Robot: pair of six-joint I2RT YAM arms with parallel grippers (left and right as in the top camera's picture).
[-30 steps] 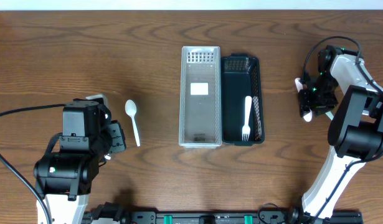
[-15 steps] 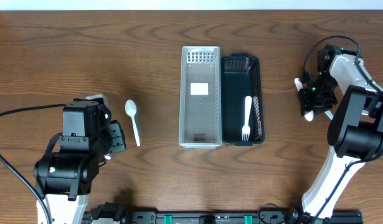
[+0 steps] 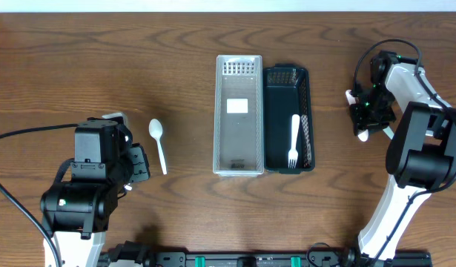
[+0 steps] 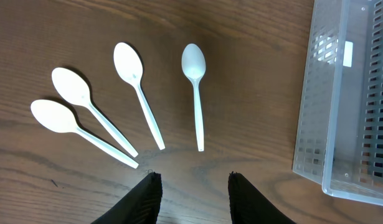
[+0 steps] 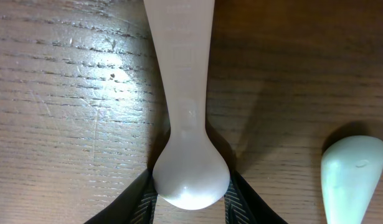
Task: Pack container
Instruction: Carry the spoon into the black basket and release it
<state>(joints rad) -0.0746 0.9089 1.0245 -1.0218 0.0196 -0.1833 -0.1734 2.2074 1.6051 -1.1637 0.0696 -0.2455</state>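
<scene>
My right gripper (image 5: 190,200) grips the rounded end of a white plastic utensil (image 5: 182,93) on the brown wooden counter (image 5: 54,124). My left gripper (image 4: 192,193) hangs released above four white plastic spoons (image 4: 193,62). Beyond, a white plastic fork (image 3: 293,141) lies inside the black slotted plastic container (image 3: 283,78).

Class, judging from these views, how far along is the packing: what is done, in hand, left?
Done: one fork lies in the black tray. In hand: the right gripper pinches a white utensil. Left: four spoons lie before the open left gripper; the clear tray holds no cutlery.
</scene>
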